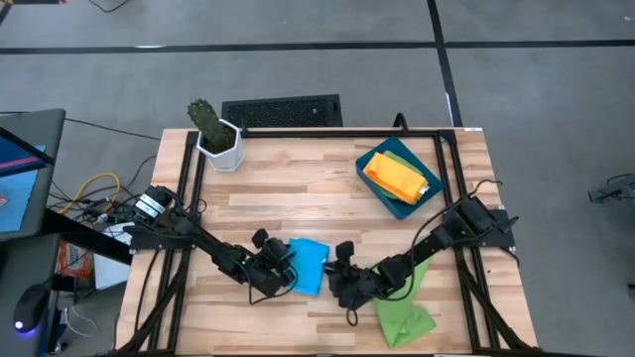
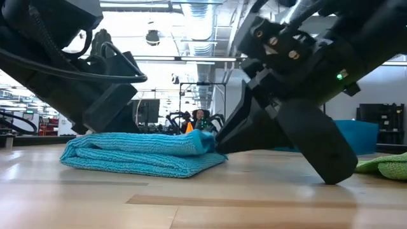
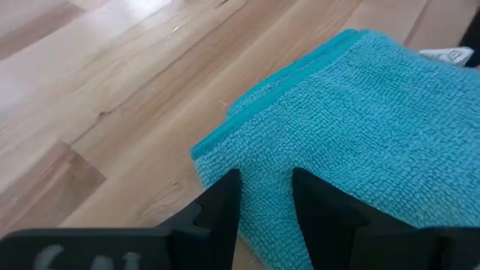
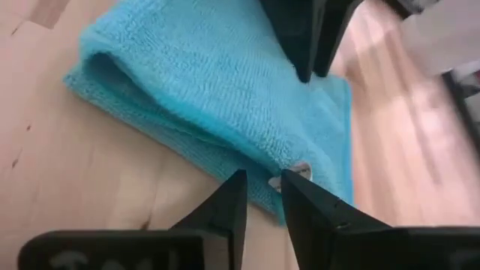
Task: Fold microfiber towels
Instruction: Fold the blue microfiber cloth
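The blue towel (image 1: 309,265) lies folded near the table's (image 1: 298,193) front edge, between both grippers, seemingly so each can work one side. The left gripper (image 3: 264,196) rests on its left edge, fingers nearly together over the cloth; whether any fabric is pinched I cannot tell. The right gripper (image 4: 262,196) sits at the right edge, fingers narrowly parted around a corner fold. Just right, a green towel (image 1: 405,309) lies crumpled, probably awaiting folding. Farther back, the tray (image 1: 431,193) holds folded orange and green towels (image 1: 395,178), likely finished ones.
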Controlling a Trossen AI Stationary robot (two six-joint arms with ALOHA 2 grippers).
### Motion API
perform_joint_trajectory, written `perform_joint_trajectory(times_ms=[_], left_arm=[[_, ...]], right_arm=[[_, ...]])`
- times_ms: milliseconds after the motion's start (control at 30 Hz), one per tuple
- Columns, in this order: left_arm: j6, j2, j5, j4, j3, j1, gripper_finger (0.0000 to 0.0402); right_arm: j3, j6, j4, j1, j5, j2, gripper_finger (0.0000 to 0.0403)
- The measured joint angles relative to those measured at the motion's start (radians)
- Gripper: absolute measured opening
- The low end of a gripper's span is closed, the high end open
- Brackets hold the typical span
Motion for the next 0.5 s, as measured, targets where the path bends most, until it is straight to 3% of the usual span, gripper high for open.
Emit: perform_joint_trajectory(times_ms=[267, 433, 500], left_arm=[[0.035, 0.000, 0.022, 0.010, 0.002, 0.000, 0.0119], [0.042, 0.000, 0.024, 0.011, 0.002, 0.000, 0.0119], [0.042, 0.000, 0.023, 0.012, 0.002, 0.000, 0.0119]], right_arm=[[0.000, 0.001, -0.011, -0.032, 0.004, -0.009, 0.0105], [-0.003, -0.064, -0.049, -0.028, 0.188, -0.031, 0.0083], [-0.002, -0.087, -0.066, -0.028, 0.215, -0.034, 0.0077]])
